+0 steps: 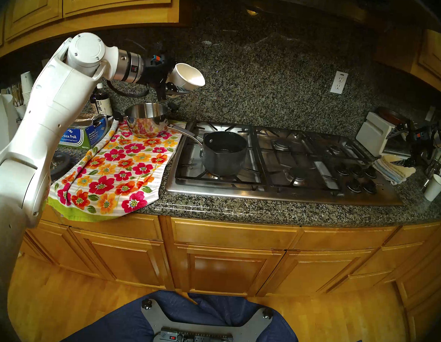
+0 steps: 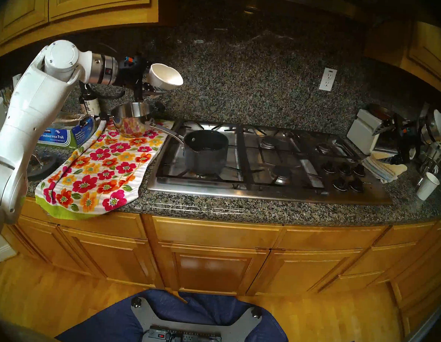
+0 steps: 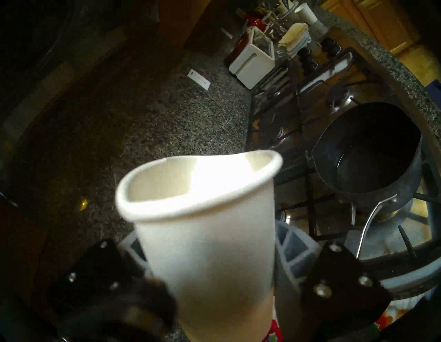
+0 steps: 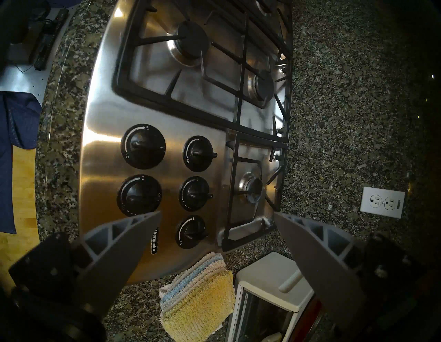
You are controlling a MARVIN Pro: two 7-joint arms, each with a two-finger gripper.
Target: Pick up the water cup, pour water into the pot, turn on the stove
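Left wrist view: my left gripper (image 3: 210, 274) is clamped on the water cup (image 3: 202, 227), a grey finger (image 3: 293, 250) pressed to each side of the lower wall. The cup's rim is squeezed out of round, and I cannot tell whether any water is inside. From my head camera the cup (image 1: 188, 77) hangs tipped toward the stove (image 1: 279, 165), high above the steel pot (image 1: 146, 120) that sits on the floral towel (image 1: 118, 165). The dark pot (image 1: 224, 152) stands on the front-left grate, handle pointing toward the towel, a little water glinting in it. My right gripper (image 4: 217, 215) is spread wide, empty, above the black knobs (image 4: 195, 193), near the toaster oven (image 4: 269, 293).
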